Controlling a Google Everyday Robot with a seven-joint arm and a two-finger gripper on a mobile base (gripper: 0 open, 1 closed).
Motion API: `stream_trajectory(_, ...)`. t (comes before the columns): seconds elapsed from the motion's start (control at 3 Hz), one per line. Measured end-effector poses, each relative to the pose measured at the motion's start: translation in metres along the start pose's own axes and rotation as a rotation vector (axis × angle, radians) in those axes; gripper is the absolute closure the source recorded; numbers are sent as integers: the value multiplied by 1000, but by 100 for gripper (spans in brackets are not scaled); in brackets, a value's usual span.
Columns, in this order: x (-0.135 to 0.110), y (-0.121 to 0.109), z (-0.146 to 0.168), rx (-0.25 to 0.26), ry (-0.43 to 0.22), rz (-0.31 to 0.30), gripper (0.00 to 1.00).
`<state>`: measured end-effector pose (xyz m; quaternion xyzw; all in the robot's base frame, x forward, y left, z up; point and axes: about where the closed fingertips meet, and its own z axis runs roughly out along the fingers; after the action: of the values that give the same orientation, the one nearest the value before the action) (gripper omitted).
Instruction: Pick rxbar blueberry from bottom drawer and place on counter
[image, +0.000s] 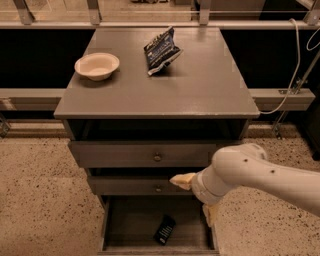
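Hand (192, 201) over bottom drawer (131, 220), rxbar blueberry (164, 229) inside

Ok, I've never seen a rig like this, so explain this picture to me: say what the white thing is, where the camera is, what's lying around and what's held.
There is only one picture. It looks down from above at the front of a grey cabinet; where the camera is mounted isn't known.

The white tube coming in from the right is a robot arm. Its tip is the gripper, two pale fingers that pinch things. It hangs in front of the drawers, above the right side of the open bottom drawer. The fingers are spread and hold nothing.

A small dark bar lies on that drawer's floor. This is the thing to be picked up.

On the counter sit a pale bowl at the left and a dark blue chip bag near the back.
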<state>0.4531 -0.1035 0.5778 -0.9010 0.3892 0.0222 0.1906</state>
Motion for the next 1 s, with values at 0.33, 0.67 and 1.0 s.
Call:
stream_trajectory(0.33,13,-7,36,-110,76,-173,0)
stream_trajectory(0.67,21,-13,38,-126,120,-250,0)
stream_trajectory(1.0,21,-14,38,-126,119,-250,0)
